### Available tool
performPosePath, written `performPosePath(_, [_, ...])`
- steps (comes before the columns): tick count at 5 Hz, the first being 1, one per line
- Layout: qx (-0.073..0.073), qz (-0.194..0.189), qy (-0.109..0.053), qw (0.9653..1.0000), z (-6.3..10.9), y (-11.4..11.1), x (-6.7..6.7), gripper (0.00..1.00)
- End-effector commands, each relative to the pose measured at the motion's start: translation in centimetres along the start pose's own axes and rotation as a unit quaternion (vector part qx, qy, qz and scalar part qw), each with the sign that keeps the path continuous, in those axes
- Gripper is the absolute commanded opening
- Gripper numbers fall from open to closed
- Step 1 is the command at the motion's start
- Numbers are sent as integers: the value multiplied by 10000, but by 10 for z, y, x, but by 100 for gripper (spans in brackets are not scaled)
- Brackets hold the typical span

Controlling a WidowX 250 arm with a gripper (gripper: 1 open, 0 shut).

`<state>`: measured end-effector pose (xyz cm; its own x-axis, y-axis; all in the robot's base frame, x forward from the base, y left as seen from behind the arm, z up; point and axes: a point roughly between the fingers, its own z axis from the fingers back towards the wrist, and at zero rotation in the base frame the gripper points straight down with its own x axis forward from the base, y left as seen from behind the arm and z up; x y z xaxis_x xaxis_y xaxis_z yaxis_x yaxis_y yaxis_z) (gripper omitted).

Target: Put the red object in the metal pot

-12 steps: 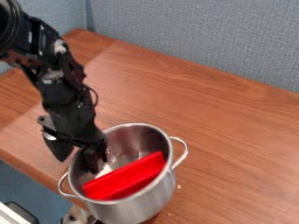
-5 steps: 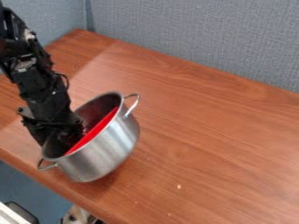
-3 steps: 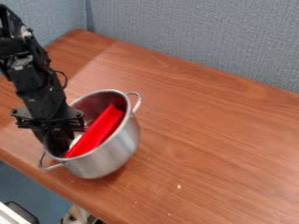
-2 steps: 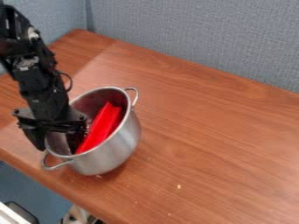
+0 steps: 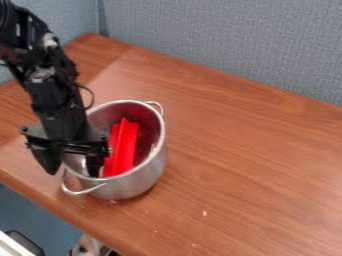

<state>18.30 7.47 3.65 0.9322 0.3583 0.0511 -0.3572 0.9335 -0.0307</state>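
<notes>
Single view, over the table from above and to one side. Metal pot (image 5: 123,150) sits on the wooden table (image 5: 241,140) near its front-left edge, upright, loop handles visible at upper right of rim and at lower left. Red object (image 5: 127,142) is inside the pot, propped on edge, leaning against the inner wall, upper end near the rim, lower end down toward the pot floor. No part of it outside the pot.

Black arm comes down from upper left; gripper (image 5: 67,150) points straight down at the pot's left rim. Jaws spread wide, fingertips apart, one at approx. the rim's outer side, other over the pot interior. Nothing held between them. Contact w/ rim: cannot tell, dark fingers overlap the metal. Gripper not touching red object as far as visible.

Backdrop: grey-blue panel wall (image 5: 241,40) behind table.
</notes>
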Motion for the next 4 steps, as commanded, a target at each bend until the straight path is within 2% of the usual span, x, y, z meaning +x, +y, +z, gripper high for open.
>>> performPosePath(1, [59,307,-75,9995,1,-12,-1,100])
performPosePath(4, [-51,775,-109,9969,-7,-15,2,100])
